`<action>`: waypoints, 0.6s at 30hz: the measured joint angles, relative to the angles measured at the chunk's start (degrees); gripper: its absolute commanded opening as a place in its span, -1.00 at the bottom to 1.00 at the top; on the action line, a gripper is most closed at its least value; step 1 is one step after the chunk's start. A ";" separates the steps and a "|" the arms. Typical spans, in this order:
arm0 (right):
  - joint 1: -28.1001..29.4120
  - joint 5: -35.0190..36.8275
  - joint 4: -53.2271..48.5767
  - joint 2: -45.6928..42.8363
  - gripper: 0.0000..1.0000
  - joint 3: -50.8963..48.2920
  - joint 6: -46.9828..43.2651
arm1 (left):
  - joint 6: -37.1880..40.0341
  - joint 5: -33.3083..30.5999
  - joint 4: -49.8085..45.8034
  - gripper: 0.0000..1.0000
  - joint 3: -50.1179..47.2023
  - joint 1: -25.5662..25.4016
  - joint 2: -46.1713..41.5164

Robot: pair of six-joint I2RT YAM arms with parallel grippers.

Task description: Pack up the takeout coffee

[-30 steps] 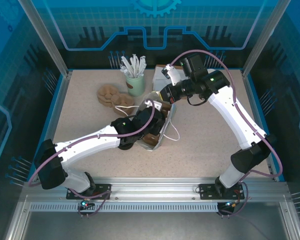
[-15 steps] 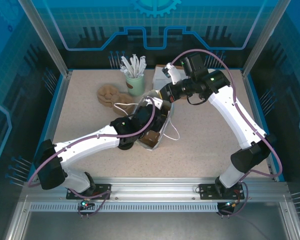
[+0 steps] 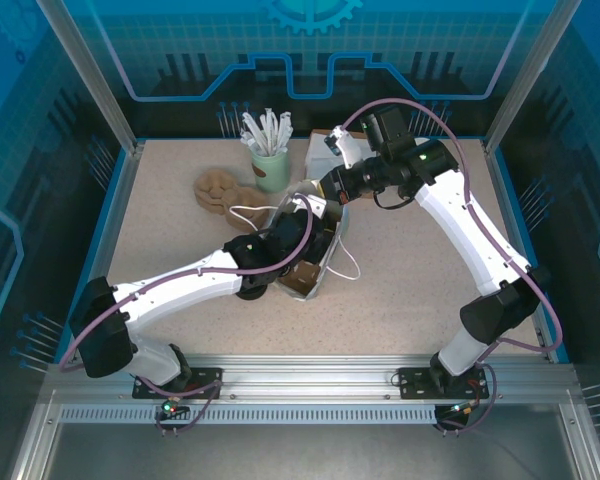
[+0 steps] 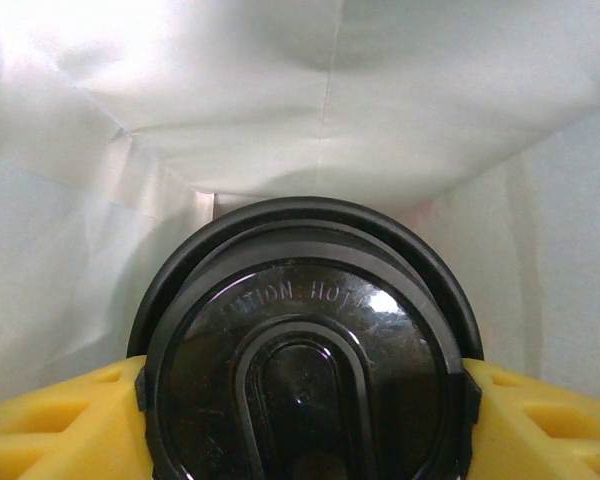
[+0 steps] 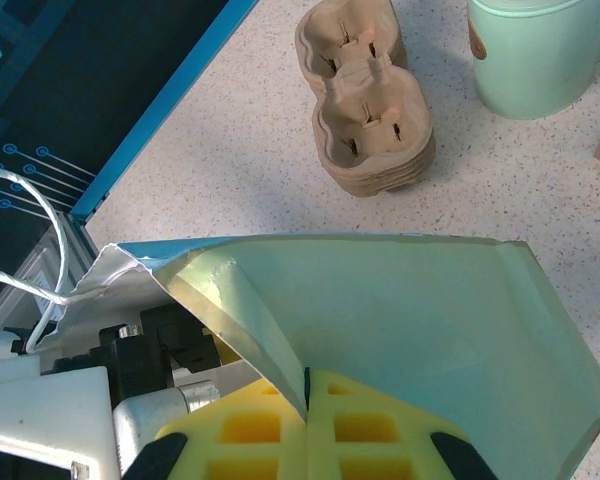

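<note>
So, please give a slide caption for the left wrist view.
Inside the paper bag, the left gripper holds the lidded takeout coffee.

Left pincer (image 4: 305,420) grips with jaws wide; right pincer (image 5: 307,425) is clamped tight.

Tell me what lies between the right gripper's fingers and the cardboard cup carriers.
In the right wrist view: the bag's wall, pinched in those fingers, then bare speckled table up to the carriers.

One small cup with a round black plastic lid (image 4: 305,370) and one pale paper bag (image 5: 410,320) are showing. One nested stack of brown pulp cup carriers (image 5: 365,100) and one mint-green tumbler (image 5: 535,50) of white sticks (image 3: 268,128), too bunched to count, are standing nearby.
</note>
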 measured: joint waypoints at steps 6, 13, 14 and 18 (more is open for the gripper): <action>0.04 -0.42 -0.02 0.00 -1.00 0.00 0.00 | -0.35 0.04 0.42 0.37 -0.55 0.00 0.02; 0.07 -0.39 0.00 0.00 -1.00 0.00 0.04 | -1.51 0.07 0.72 0.36 -2.58 0.00 0.02; 0.07 -0.37 -0.02 0.00 -1.00 -0.02 0.20 | -1.51 0.07 0.90 0.37 -2.93 0.00 0.02; 0.07 -0.37 -0.02 0.00 -1.00 -0.09 0.44 | -1.55 0.07 1.57 0.37 -3.19 0.04 0.24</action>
